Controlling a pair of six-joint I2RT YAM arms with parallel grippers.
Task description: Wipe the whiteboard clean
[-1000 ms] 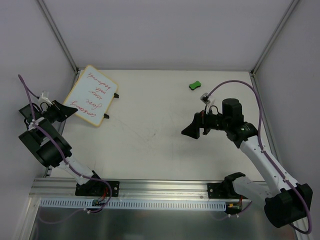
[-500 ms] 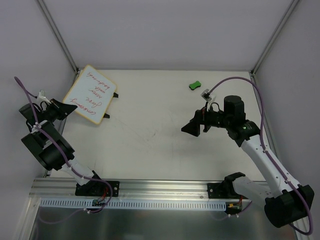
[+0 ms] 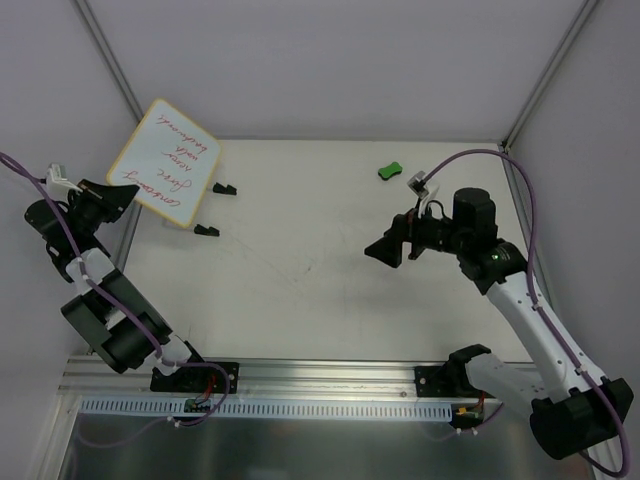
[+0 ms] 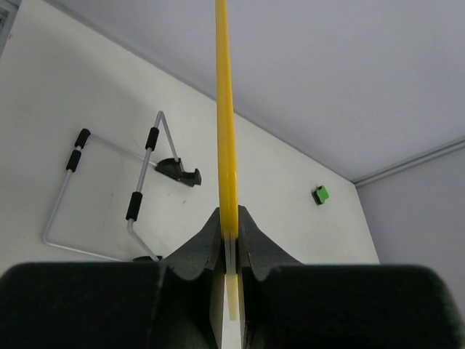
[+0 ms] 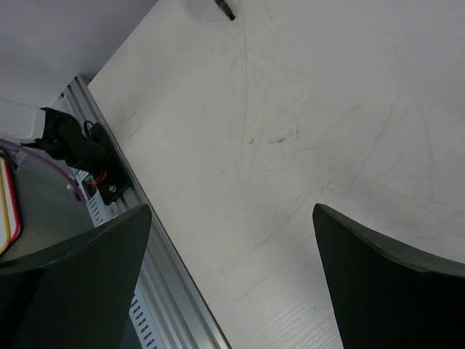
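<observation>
We see the left gripper pinching the whiteboard by its lower edge, with the board raised off the table. The wire stand lies below it. A green eraser sits farther right. The right gripper hangs spread wide, well apart from the board.

The whiteboard, at ten o'clock of the table, has a smooth, slightly glossy white face with red marker ink; its thin edge looks like shiny yellow plastic. The left gripper and the right gripper are of matt black plastic. The table top is matt white, with fine grey scuffs. The wire stand is of thin bare metal with black, soft-looking sleeves. At one o'clock the green eraser looks matt. At six o'clock the rail is of dull silver metal.
</observation>
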